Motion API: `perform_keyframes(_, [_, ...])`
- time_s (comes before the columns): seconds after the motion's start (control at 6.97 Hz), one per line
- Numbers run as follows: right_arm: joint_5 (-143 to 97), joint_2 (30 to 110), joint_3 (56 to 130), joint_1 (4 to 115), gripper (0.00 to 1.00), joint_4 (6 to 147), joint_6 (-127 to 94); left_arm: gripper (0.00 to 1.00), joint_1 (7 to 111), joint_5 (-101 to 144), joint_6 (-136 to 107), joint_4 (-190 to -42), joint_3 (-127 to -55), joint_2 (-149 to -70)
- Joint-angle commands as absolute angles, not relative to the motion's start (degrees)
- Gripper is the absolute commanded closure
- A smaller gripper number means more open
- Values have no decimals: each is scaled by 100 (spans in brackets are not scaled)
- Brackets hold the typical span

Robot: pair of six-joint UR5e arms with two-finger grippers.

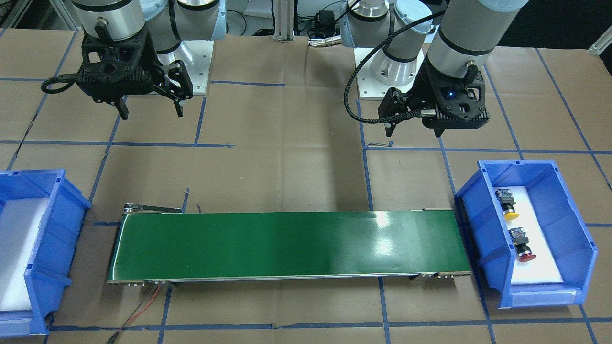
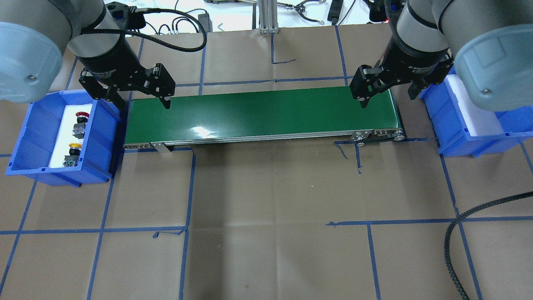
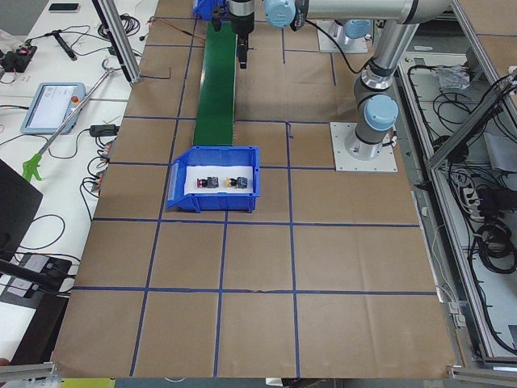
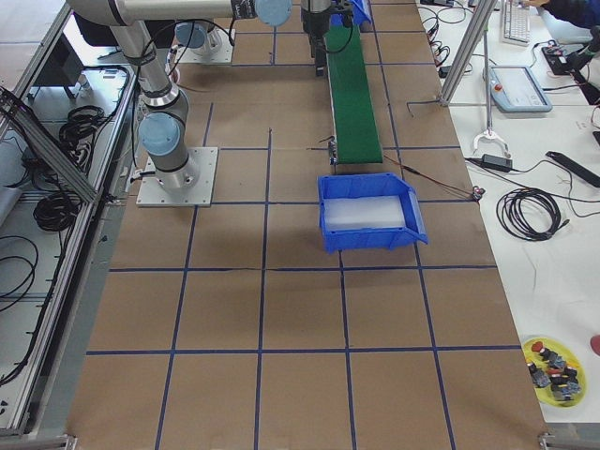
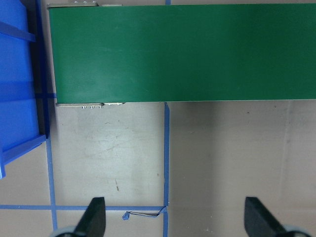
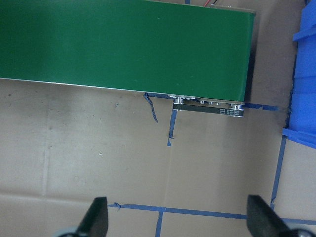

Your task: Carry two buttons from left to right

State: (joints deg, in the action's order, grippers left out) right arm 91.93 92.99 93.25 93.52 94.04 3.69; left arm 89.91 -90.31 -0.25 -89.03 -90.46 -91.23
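Two buttons lie on white foam in the blue left bin [image 2: 99, 139]: the red button [image 2: 82, 116] farther back, the yellow button [image 2: 74, 147] nearer. The front-facing view shows the same yellow button [image 1: 510, 214] and red button [image 1: 526, 256]. My left gripper [image 2: 144, 103] hovers open and empty near the conveyor's left end, beside the bin, and the left gripper [image 5: 176, 219] has bare table under it. At the conveyor's right end my right gripper [image 2: 387, 98] is also open and empty, fingers [image 6: 97, 218] spread wide.
A long green conveyor belt [image 2: 262, 113] runs between the two bins. The blue right bin [image 2: 456, 137] holds only white foam. Blue tape lines cross the brown paper. A black cable [image 2: 454, 233] loops at the near right. A yellow dish [image 4: 553, 367] of parts sits on the side table.
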Motion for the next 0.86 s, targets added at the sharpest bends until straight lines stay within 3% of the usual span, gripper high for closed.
perform_keyframes(0.0, [9193,9299,9316,9352,0,9404,369,0,8991,-9035,-26,-8903,-9027,-9123])
perform_keyframes(0.72, [9193,9290,9308,9352,0,9404,369,0,8982,-9044,26,-8895,-9061,-9132])
